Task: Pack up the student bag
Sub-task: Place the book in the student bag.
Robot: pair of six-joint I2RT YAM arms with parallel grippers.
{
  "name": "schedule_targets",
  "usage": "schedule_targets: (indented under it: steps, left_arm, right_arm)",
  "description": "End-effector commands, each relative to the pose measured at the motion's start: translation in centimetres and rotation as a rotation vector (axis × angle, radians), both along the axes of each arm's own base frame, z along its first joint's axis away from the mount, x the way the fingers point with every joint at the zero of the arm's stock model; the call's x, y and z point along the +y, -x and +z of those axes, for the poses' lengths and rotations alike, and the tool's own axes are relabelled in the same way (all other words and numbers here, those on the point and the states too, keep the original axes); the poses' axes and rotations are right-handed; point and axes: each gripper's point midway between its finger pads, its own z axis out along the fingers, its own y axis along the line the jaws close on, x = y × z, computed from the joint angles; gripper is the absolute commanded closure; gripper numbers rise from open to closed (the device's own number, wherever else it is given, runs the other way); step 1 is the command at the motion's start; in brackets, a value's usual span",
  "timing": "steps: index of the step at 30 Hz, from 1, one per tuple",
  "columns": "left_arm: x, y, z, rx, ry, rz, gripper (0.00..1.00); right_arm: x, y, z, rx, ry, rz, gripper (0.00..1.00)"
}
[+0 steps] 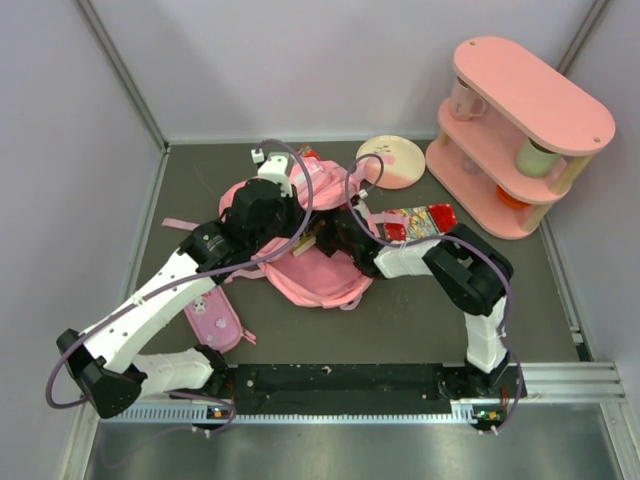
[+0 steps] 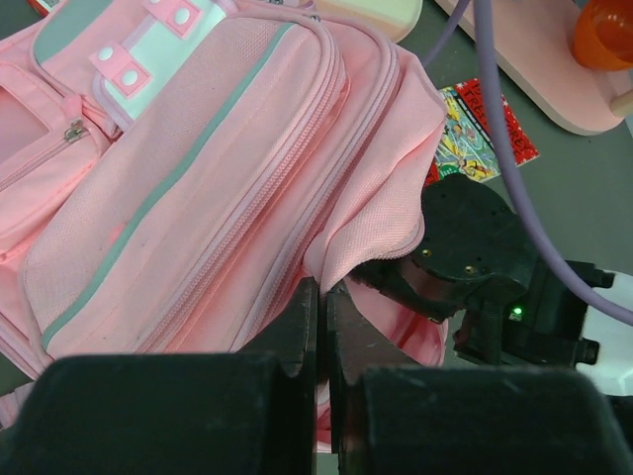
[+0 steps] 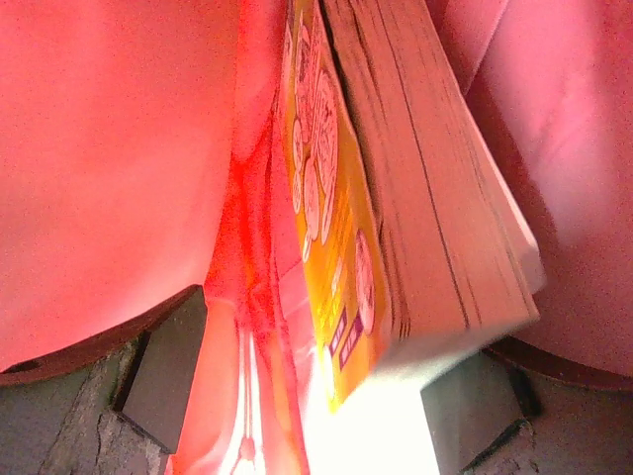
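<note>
The student bag (image 1: 315, 275), a soft pink backpack with a grey stripe, lies in the middle of the table. My left gripper (image 2: 323, 297) is shut on the pink fabric edge of its opening and holds that edge up. My right gripper (image 3: 316, 386) is inside the bag, surrounded by pink lining. Its fingers (image 3: 163, 366) stand wide apart. A thick book with a yellow cover (image 3: 415, 198) lies between them, close to the right finger and with a gap on its left. In the top view the right gripper (image 1: 345, 235) disappears into the opening.
A colourful thin book (image 1: 420, 222) lies on the table just right of the bag, beside my right wrist (image 2: 475, 247). A small pink pouch (image 1: 213, 325) lies at the front left. A pale round plate (image 1: 392, 160) and a pink two-tier shelf (image 1: 520, 130) holding cups stand at the back right.
</note>
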Motion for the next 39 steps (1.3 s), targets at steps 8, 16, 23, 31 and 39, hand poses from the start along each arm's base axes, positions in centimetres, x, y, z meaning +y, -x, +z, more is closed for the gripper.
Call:
schedule_targets:
  steps: [8,16,23,31,39]
  left_arm:
    - [0.8,-0.9,4.5,-0.135,0.135,0.054,1.0]
    - [0.4,-0.7,4.1,-0.124,0.148,0.034,1.0]
    - [0.4,-0.8,4.0,-0.12,0.151,0.034,1.0]
    - [1.0,-1.0,3.4,-0.112,0.126,0.063,1.0]
    - [2.1,-1.3,1.5,-0.084,0.096,0.104,1.0]
  right_arm:
    - [-2.0,2.7,4.7,-0.102,-0.013,0.042,0.23]
    - [-0.5,1.8,4.3,-0.09,-0.001,0.068,0.92]
    - [2.2,0.6,4.5,-0.085,-0.036,0.115,0.98]
    - [-0.4,2.0,3.5,-0.096,0.072,0.111,0.34]
    - [-4.4,5.0,5.0,-0.193,0.193,0.155,0.01]
